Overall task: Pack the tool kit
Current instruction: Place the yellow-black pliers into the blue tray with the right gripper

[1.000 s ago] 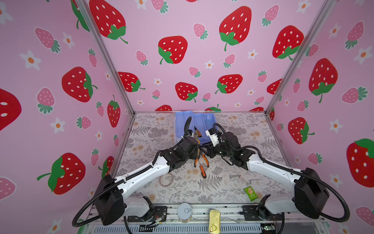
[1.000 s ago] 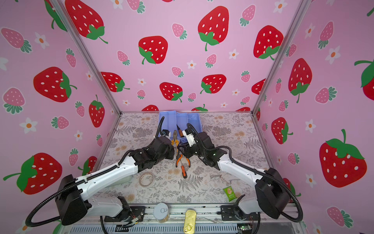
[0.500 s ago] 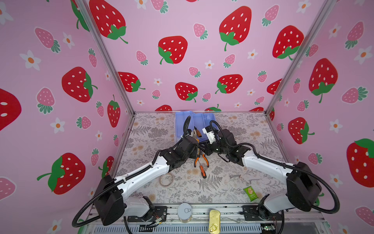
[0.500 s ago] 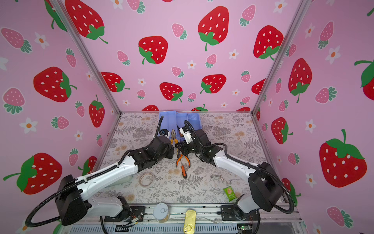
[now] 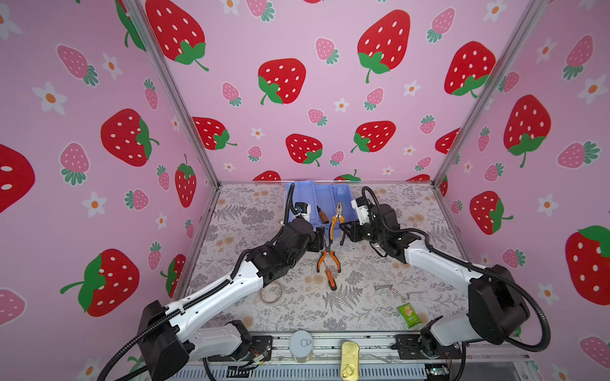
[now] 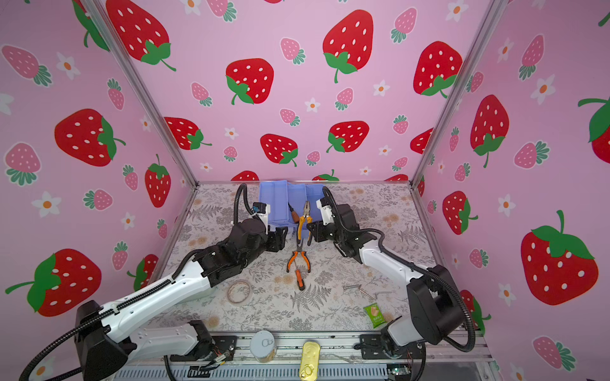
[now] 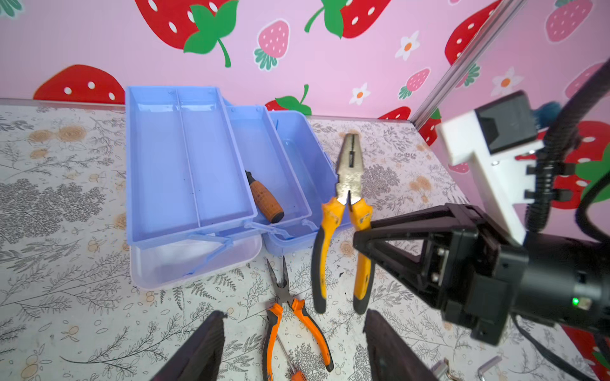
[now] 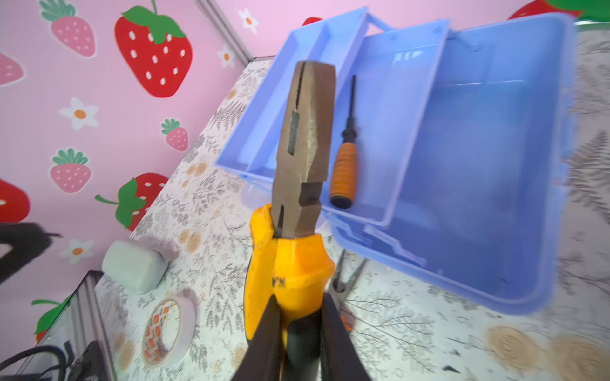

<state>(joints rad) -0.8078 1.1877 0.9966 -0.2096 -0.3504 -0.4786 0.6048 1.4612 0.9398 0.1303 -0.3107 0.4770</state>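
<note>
Pink strawberry walls point(image 5: 313, 43) around a floral table point(image 5: 297, 316), left gripper point(image 7: 295, 315) spread, empty, near orange-handled needle-nose pliers point(image 7: 280, 290) mid-table, open blue tool case point(image 7: 158, 165) at the table's rear edge, screwdriver point(image 7: 264, 198) in its middle tray, right gripper point(image 8: 298, 300) pinching yellow-handled combination pliers point(image 7: 350, 174) at the case's front, hex keys point(image 5: 384, 287) toward the table's front right.

Open light blue tool case point(image 7: 158, 158) with an orange-handled screwdriver point(image 7: 264, 198) inside. Yellow-handled combination pliers point(image 7: 350, 174) held aloft beside it; orange needle-nose pliers point(image 7: 286, 298) lie on the bench point(image 7: 66, 313).
</note>
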